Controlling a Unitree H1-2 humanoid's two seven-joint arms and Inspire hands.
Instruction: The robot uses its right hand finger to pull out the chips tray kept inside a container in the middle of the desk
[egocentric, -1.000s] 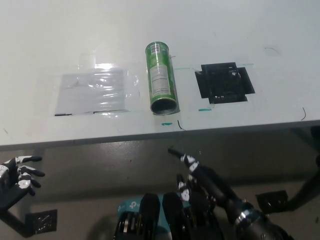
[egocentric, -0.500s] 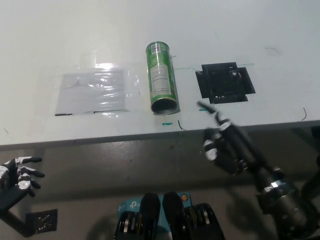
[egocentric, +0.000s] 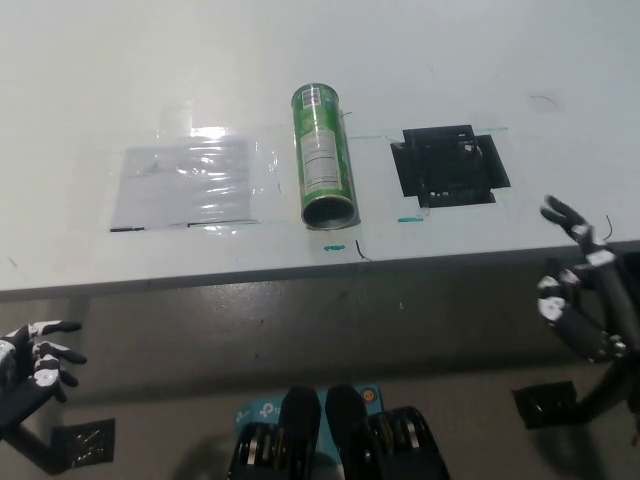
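White bench (egocentric: 120, 60) carrying a green chips container (egocentric: 323, 158), lying on its side mid-bench, long axis running away from the near edge, open mouth facing that edge. Right of the container, a black taped patch (egocentric: 448, 165); left of it, a clear plastic sheet (egocentric: 185, 180). Right hand (egocentric: 580, 295) hanging well right of the container, at the bench edge, fingers spread, grasping nothing. Left hand (egocentric: 35, 350) resting far left of it, released. Right hand judged nearer; now withdrawing rightward from the mouth.
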